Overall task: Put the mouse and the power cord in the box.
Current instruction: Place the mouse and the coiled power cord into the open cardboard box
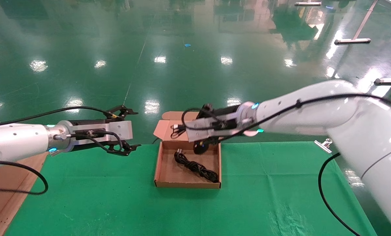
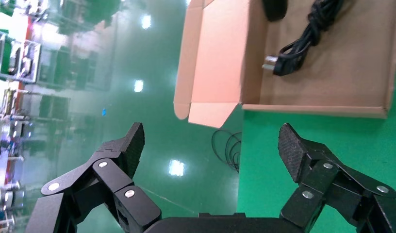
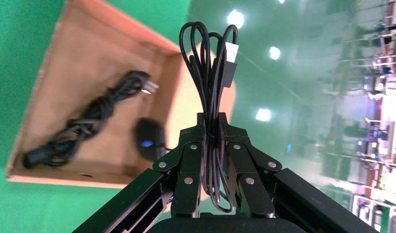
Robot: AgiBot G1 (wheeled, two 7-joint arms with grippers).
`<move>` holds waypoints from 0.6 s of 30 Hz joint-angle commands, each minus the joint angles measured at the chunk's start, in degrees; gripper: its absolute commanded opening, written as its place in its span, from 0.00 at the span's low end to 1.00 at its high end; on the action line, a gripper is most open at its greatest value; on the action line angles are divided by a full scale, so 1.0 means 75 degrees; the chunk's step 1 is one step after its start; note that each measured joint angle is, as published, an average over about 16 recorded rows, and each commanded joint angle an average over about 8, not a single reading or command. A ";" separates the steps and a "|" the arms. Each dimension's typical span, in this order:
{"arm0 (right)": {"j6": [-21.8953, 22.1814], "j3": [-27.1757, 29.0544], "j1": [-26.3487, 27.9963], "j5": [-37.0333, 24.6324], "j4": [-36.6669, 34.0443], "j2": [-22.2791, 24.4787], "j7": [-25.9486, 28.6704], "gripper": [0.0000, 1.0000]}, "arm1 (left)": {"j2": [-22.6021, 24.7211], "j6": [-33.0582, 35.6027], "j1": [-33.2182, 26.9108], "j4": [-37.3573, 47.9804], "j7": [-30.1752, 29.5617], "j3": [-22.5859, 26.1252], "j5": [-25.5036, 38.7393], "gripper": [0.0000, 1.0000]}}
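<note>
The brown box [image 1: 187, 185] lies open on the green cloth, its lid [image 1: 164, 126] folded back. Inside it the thick black power cord [image 1: 195, 167] lies bundled, also seen as the power cord [image 3: 89, 124] with its silver prongs toward the back wall. My right gripper [image 3: 213, 119] is shut on the coiled thin mouse cable [image 3: 208, 53], above the box's back edge. The black mouse [image 1: 200, 148] dangles below it at the box's back right; I cannot tell if it touches the floor. My left gripper [image 1: 133, 130] hovers open and empty, left of the box.
The table's far edge runs just behind the box, with shiny green floor beyond. Thin black cable loops [image 2: 227, 148] hang at that edge near the lid flap. A brown board [image 1: 5, 183] lies at the table's left. A metal clip [image 1: 323, 144] holds the cloth at the right.
</note>
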 commanded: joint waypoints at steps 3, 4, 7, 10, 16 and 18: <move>0.0390 -0.0564 -0.0195 0.0234 0.0165 0.0006 0.0247 0.31 | -0.0003 0.0168 0.0041 0.0372 0.0552 -0.0244 -0.0312 1.00; 0.0443 -0.0652 -0.0221 0.0272 0.0164 0.0008 0.0286 0.44 | 0.0018 0.0200 0.0034 0.0442 0.0621 -0.0266 -0.0340 1.00; 0.0618 -0.0896 -0.0330 0.0434 0.0134 0.0012 0.0450 0.81 | 0.0041 0.0309 0.0005 0.0645 0.0809 -0.0330 -0.0415 1.00; 0.0714 -0.1003 -0.0400 0.0538 0.0108 0.0014 0.0535 1.00 | 0.0040 0.0369 -0.0010 0.0739 0.0884 -0.0366 -0.0454 1.00; 0.0727 -0.1014 -0.0423 0.0566 0.0082 0.0016 0.0536 1.00 | 0.0053 0.0382 -0.0021 0.0758 0.0883 -0.0373 -0.0473 1.00; 0.0704 -0.0992 -0.0407 0.0543 0.0083 0.0017 0.0520 1.00 | 0.0056 0.0368 -0.0020 0.0740 0.0869 -0.0365 -0.0468 1.00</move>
